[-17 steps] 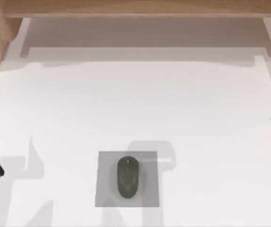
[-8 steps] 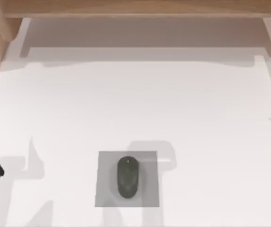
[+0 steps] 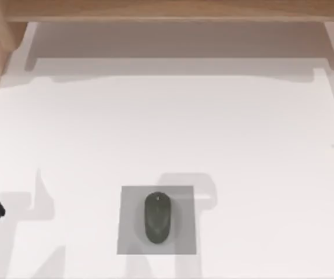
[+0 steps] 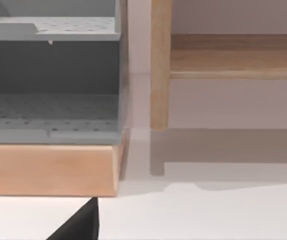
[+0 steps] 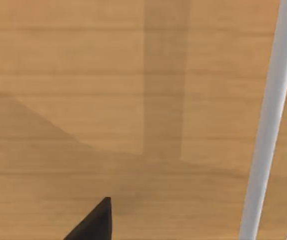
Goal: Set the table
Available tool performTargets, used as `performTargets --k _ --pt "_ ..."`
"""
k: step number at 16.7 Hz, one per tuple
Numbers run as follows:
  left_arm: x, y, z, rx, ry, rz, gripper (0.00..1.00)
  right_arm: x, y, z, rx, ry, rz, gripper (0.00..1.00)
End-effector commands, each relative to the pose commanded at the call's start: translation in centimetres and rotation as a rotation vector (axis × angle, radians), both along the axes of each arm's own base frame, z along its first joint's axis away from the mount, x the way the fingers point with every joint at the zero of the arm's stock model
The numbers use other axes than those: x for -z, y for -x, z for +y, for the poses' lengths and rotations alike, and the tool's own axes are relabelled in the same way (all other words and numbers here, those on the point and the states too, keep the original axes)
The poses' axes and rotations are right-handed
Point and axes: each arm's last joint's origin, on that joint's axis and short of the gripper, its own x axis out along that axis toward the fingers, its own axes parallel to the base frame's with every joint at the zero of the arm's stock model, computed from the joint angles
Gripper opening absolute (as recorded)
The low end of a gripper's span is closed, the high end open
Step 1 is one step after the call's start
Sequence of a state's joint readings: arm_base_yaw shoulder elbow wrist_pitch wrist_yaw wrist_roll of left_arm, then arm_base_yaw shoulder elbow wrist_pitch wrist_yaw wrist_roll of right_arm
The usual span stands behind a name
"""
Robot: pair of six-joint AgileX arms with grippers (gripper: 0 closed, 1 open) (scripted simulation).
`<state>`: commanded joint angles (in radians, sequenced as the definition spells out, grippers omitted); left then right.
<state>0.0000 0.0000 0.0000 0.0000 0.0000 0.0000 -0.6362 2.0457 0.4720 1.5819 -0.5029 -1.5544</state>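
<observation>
Grey pad point(image 3: 126, 244) on white table point(image 3: 242, 145), dark mouse point(image 3: 157, 217) atop

One dark computer mouse point(image 3: 157, 217) sits on one grey mouse pad point(image 3: 129, 238), both on one white table point(image 3: 213, 128).

**A rendered office desk**

This looks like a simulated office workstation. A broad white surface point(image 3: 167, 128) carries a dark computer mouse point(image 3: 157, 217) lying on a small grey square pad point(image 3: 129, 232) in the lower middle of the top view. A light-brown wooden frame point(image 3: 167, 9) runs along the upper edge. In the left wrist view, a grey perforated organiser point(image 4: 51, 70) sits on a wooden base point(image 4: 48, 169).
</observation>
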Motion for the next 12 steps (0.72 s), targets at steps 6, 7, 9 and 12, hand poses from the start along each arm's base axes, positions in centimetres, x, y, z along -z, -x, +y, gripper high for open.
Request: performTargets --k 6,7,9,12 --pt "0.00 0.00 0.00 0.000 0.000 0.000 1.00 0.00 0.00 0.00 0.000 0.000 0.000 0.32" --pt "0.00 0.00 0.00 0.000 0.000 0.000 1.00 0.00 0.00 0.00 0.000 0.000 0.000 0.25" --pt "0.00 0.00 0.00 0.000 0.000 0.000 1.00 0.00 0.00 0.00 0.000 0.000 0.000 0.10" --pt "0.00 0.00 0.00 0.000 0.000 0.000 1.00 0.00 0.00 0.00 0.000 0.000 0.000 0.00"
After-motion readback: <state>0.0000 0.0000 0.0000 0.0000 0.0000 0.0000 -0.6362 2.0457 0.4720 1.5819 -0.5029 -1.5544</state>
